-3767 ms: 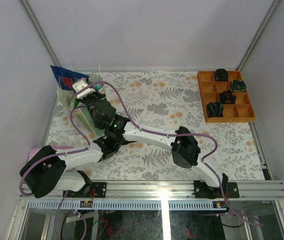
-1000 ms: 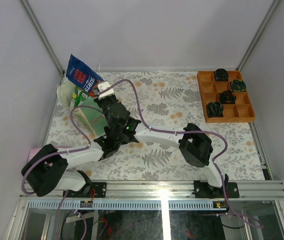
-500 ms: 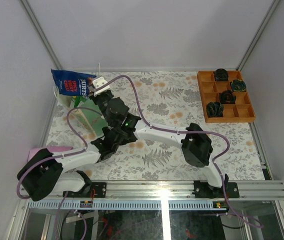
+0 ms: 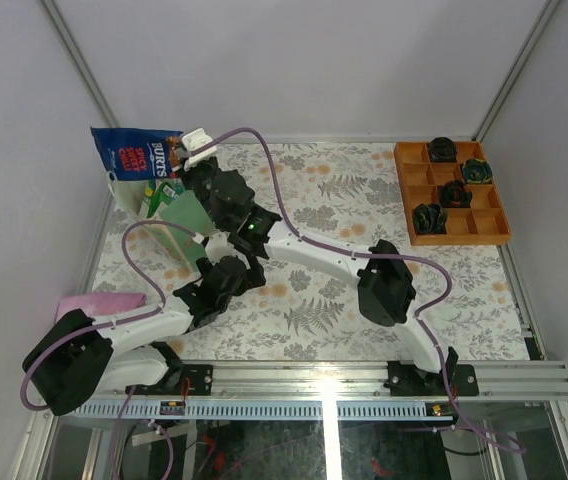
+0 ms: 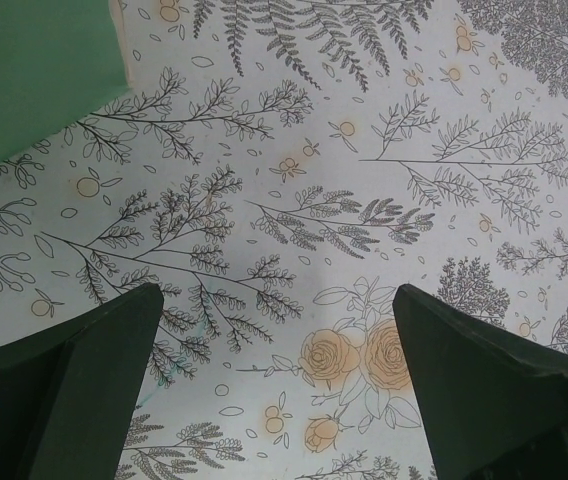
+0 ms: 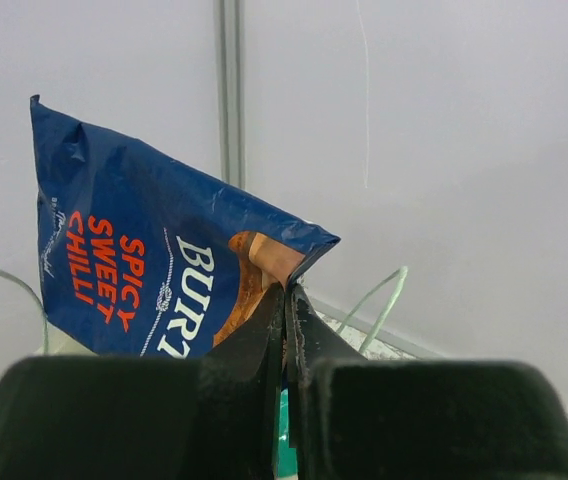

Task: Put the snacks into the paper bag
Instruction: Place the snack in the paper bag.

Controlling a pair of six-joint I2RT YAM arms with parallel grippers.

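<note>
The right end effector [image 6: 287, 300] pinches the blue BURTS crisp bag [image 6: 134, 265] by its corner; the left end effector [image 5: 276, 340] is spread wide.

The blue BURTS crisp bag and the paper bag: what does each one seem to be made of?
The blue BURTS crisp bag looks like thin printed plastic or foil film, fairly matte: it wrinkles finely and folds flat where the right tool pinches its corner. The paper bag seems stiff matte paper: its mint-green side shows flat panels with straight folds and no shine.
</note>
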